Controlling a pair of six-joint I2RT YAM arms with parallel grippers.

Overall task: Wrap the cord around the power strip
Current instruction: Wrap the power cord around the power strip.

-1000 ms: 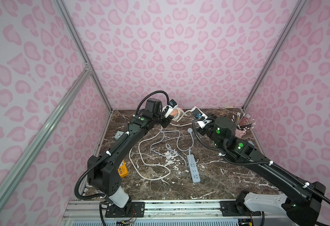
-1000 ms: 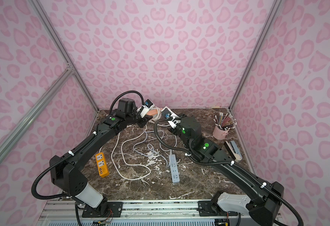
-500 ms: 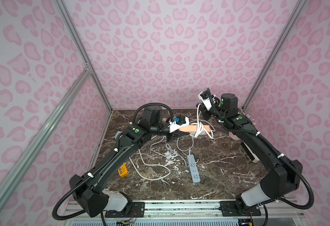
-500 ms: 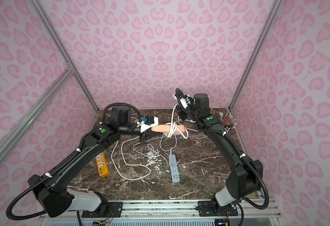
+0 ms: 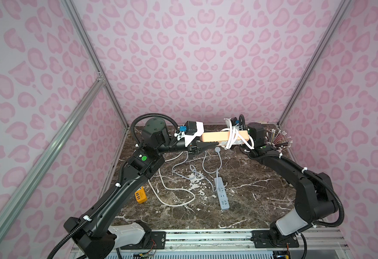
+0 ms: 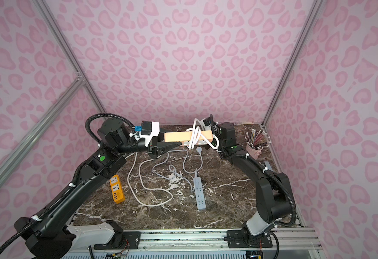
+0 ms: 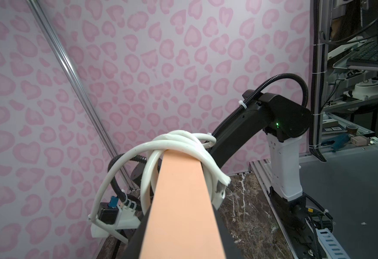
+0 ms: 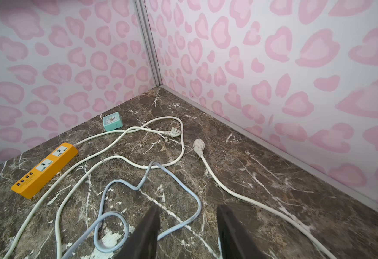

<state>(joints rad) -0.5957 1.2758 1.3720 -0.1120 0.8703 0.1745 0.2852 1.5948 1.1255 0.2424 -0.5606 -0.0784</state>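
In a top view the left gripper (image 5: 203, 143) is clamped on one end of the peach power strip (image 5: 215, 136), held level above the far part of the table (image 5: 262, 179), the white cord (image 5: 231, 134) looped loosely near its other end. The left wrist view suggests a stiff, smooth, light bar best gripped at its bare end, and a springy cord likely to slip off; no writing is readable. In the right wrist view the right gripper (image 8: 189, 208) stands spread and empty.
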